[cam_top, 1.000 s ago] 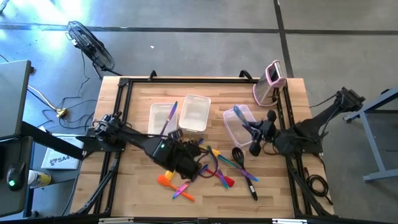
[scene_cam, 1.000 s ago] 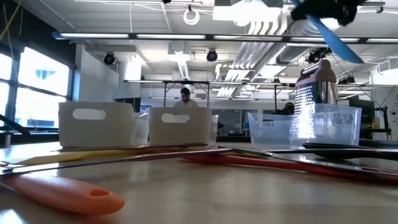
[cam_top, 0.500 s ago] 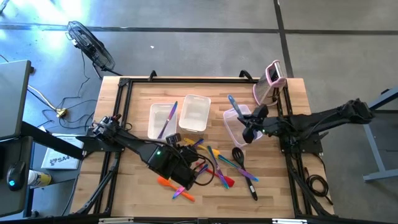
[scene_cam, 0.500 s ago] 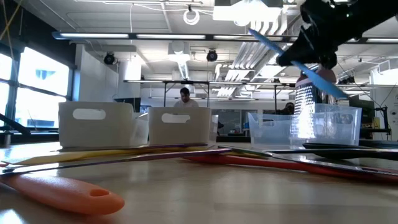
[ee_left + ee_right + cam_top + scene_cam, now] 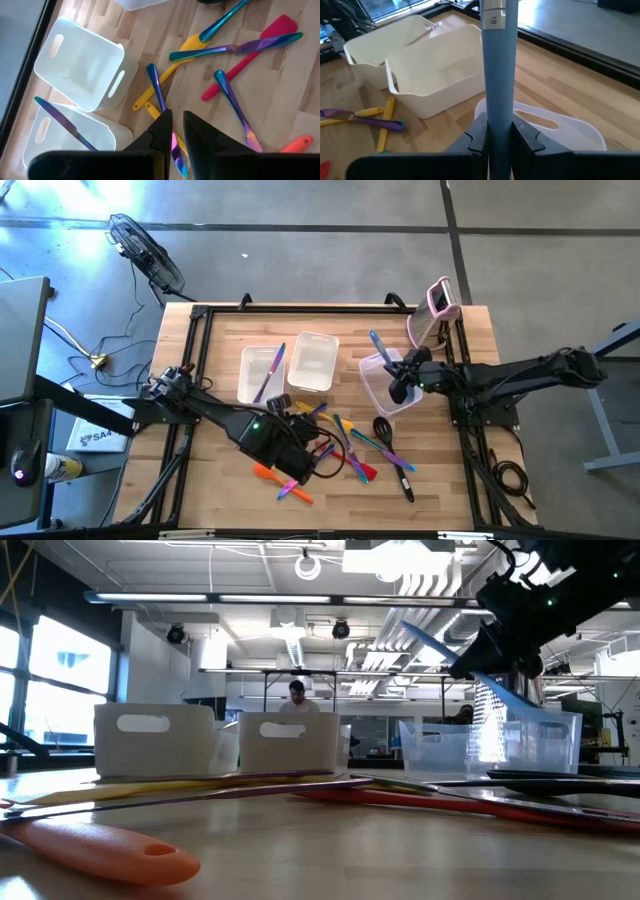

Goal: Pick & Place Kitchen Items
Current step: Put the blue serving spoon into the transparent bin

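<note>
My right gripper [image 5: 402, 378] hangs over the right clear tub [image 5: 372, 390], shut on a light blue utensil [image 5: 378, 346]. In the low view the utensil [image 5: 440, 650] slants, and its lower end is level with the tub's rim [image 5: 560, 718]. My left gripper [image 5: 300, 456] is shut, holds nothing, and hovers above the loose utensils lying flat on the table. These include yellow [image 5: 170, 70], purple [image 5: 160, 95], red [image 5: 250, 55] and teal [image 5: 220, 25] ones. A purple utensil [image 5: 273, 368] leans in the left tub [image 5: 250, 385]. My right gripper pinches the light blue utensil's handle [image 5: 498, 117] between its two fingers [image 5: 478, 135]. The handle runs on forward past the fingertips, roughly along them. The utensil is lifted clear of the table and tilted, with its free end [image 5: 408, 630] raised and pointing toward the far left.
An empty middle tub [image 5: 314, 362] stands between the left and right tubs. A pink-and-white gadget [image 5: 437, 308] stands upright at the far right. A black utensil lies near the right tub. An orange utensil [image 5: 110, 848] lies close to the low camera.
My right gripper has swung toward the table's far edge and come down over the right tub. It has carried the light blue utensil along and rolled it, so the utensil now slants with its lower end at the tub's rim.
</note>
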{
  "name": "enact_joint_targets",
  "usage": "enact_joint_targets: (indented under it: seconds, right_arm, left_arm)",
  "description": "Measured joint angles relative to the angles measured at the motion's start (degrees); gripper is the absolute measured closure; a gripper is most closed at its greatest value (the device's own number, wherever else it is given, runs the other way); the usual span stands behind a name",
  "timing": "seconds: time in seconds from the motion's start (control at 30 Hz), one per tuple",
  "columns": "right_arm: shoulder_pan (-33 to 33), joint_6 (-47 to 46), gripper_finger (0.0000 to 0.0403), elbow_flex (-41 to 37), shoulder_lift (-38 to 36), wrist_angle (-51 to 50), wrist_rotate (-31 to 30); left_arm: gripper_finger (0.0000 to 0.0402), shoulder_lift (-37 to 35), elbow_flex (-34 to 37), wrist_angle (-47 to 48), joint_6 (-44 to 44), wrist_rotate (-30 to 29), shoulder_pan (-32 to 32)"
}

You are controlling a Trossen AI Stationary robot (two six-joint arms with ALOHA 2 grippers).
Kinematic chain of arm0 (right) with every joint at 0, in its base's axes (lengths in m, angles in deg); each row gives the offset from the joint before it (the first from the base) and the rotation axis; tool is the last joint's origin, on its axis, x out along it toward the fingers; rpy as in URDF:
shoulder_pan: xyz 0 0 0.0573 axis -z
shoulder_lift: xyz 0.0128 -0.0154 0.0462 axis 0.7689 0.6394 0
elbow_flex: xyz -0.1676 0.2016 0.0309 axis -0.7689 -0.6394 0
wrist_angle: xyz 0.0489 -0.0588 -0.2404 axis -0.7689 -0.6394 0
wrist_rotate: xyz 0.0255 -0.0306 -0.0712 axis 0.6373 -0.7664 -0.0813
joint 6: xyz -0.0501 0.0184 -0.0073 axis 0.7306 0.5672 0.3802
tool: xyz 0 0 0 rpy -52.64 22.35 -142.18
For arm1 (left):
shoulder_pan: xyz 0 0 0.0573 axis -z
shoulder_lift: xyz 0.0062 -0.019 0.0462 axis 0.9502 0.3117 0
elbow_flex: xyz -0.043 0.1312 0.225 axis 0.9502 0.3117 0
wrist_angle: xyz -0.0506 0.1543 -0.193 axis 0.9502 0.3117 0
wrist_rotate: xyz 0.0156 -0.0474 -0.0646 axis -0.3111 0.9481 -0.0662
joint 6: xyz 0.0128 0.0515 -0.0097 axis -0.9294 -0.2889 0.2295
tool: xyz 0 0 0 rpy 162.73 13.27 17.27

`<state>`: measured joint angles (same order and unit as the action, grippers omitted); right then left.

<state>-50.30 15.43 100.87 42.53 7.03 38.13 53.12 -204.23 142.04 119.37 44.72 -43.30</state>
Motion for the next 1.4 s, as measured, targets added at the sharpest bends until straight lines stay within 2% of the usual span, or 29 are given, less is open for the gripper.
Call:
enact_joint_targets:
  seconds: [0.47, 0.73, 1.03, 1.4]
  right_arm:
    - [5.33, -4.51, 0.0367, -8.25, 0.02, 4.95, 5.40]
    - [8.13, -4.68, 0.0355, -8.53, 2.43, 5.31, 10.04]
    - [8.69, -4.34, 0.0353, -8.53, 7.40, 9.30, 11.92]
    - [8.67, -4.84, 0.0307, -8.51, 8.39, 11.41, 13.55]
  left_arm:
    - [0.0359, 0.00, 1.40, -0.48, 0.20, -0.14, 0.00]
    - [0.0359, 0.00, 1.40, -0.49, 0.20, -0.15, -0.01]
    - [0.0359, 0.00, 1.40, -0.48, 0.20, -0.17, 0.00]
    - [0.0359, 0.00, 1.40, -0.46, 0.20, -0.17, -0.02]
